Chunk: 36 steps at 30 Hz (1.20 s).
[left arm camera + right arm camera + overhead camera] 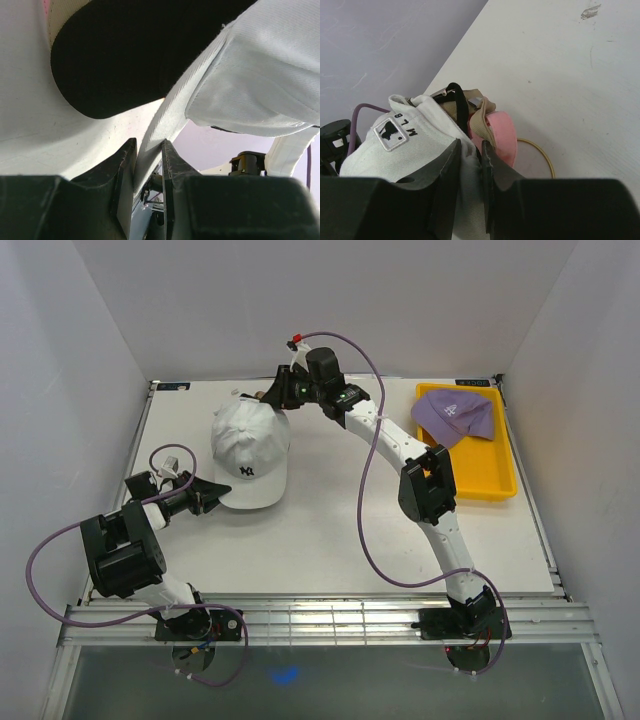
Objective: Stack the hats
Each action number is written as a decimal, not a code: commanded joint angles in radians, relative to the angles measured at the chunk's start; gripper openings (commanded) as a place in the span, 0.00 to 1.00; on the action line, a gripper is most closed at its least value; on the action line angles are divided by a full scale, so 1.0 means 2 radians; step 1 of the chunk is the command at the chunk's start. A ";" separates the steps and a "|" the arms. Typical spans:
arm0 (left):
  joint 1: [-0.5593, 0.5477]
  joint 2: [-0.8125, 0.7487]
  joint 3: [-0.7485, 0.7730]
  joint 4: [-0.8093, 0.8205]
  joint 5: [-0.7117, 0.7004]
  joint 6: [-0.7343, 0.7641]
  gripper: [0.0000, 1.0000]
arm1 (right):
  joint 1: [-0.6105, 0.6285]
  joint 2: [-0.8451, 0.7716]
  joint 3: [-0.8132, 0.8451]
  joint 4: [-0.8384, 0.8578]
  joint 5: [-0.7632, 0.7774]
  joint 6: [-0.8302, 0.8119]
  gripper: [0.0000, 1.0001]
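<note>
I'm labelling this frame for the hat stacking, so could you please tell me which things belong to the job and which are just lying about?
Part of the job: white cap, pinched by left gripper and right gripper; pink cap, tan cap and black cap beneath it; purple cap, lying in the yellow tray.
Just lying about: the yellow tray only.

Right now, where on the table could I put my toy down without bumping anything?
Best spot: the bare table between the white cap and the right arm. Also bare: in front of the yellow tray. Crowded: back left, where the left gripper and right gripper clamp the white cap.
</note>
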 commanded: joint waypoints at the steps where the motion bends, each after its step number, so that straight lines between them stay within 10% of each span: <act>1: 0.004 0.014 -0.011 -0.051 -0.107 0.026 0.08 | 0.000 0.068 -0.035 -0.143 0.038 -0.031 0.27; 11: 0.004 0.016 -0.012 -0.058 -0.117 0.033 0.24 | 0.000 0.074 -0.051 -0.158 0.035 -0.033 0.24; 20: 0.011 0.021 -0.012 -0.071 -0.133 0.047 0.00 | 0.000 0.071 -0.062 -0.158 0.036 -0.036 0.24; 36: 0.015 0.015 -0.028 -0.094 -0.198 0.042 0.00 | 0.000 0.055 -0.094 -0.150 0.033 -0.040 0.23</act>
